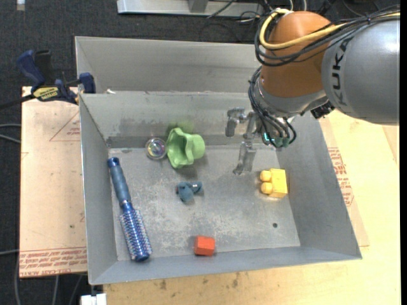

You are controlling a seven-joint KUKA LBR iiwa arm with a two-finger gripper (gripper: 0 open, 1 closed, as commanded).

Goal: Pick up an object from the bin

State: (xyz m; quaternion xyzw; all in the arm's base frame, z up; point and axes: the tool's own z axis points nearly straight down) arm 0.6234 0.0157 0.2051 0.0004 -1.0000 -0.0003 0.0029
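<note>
Tool (241,152) near yellow block (273,183)

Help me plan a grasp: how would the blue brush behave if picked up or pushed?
The brush looks stiff, with a slim round handle, so it would likely roll if pushed sideways. Its bristled head seems bulkier than the handle, so gripped at the handle it may tip head-down. The bristles probably yield.

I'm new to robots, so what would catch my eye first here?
The big grey arm with its orange cover reaches in from the right, its metal claw above the bin floor near a yellow block. On the grey floor, bright things stand out: a long blue brush by the left wall, a green cup towards the back, a small orange-red block at the front.
</note>
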